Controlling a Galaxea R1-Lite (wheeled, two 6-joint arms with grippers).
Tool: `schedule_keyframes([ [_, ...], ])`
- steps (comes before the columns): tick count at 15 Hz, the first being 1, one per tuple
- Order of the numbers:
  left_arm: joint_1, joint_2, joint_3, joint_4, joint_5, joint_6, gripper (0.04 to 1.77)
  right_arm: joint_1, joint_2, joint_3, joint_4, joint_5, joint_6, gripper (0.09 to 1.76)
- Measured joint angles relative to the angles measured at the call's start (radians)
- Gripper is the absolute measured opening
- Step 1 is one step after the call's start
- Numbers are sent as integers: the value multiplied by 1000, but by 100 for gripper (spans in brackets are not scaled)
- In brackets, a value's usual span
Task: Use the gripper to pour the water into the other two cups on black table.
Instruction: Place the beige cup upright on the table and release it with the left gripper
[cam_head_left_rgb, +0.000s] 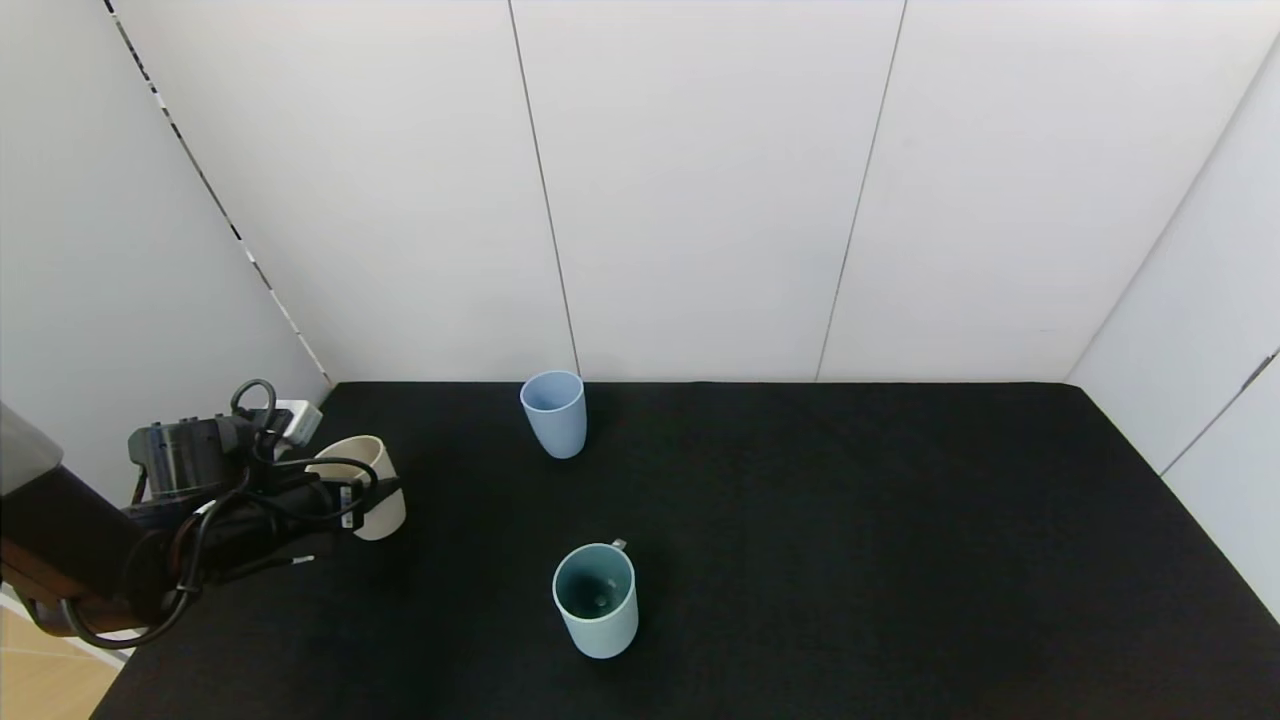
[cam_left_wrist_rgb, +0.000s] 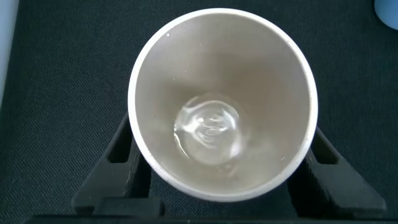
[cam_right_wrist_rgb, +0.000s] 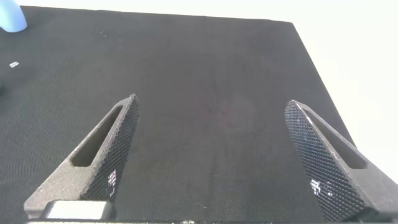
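Note:
My left gripper (cam_head_left_rgb: 383, 497) is shut on the beige cup (cam_head_left_rgb: 365, 470) at the left side of the black table (cam_head_left_rgb: 850, 520), with a finger on each side of it, both outside. The cup is roughly upright; I cannot tell whether it rests on the table. In the left wrist view the gripper (cam_left_wrist_rgb: 221, 158) holds the beige cup (cam_left_wrist_rgb: 261, 74), and a little clear water (cam_left_wrist_rgb: 208, 127) lies in its bottom. The pale blue tumbler (cam_head_left_rgb: 554, 412) stands at the back middle. The teal mug (cam_head_left_rgb: 597, 598) stands nearer, its small handle pointing back. My right gripper (cam_right_wrist_rgb: 211, 109) is open and empty over bare table.
White wall panels (cam_head_left_rgb: 700, 190) bound the table at the back and both sides. The table's right edge (cam_right_wrist_rgb: 317, 68) shows in the right wrist view, and a pale blue cup (cam_right_wrist_rgb: 12, 15) sits far off at its corner.

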Motion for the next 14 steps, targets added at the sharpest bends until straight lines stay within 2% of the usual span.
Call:
schedule_keyframes([
  [8, 3, 3, -6, 4, 2, 0, 120, 0, 0, 0, 0, 0, 0, 171],
  [10, 3, 5, -6, 5, 3, 0, 136, 0, 0, 0, 0, 0, 0, 171],
  [14, 2, 5, -3, 8, 2, 0, 150, 0, 0, 0, 0, 0, 0, 171],
])
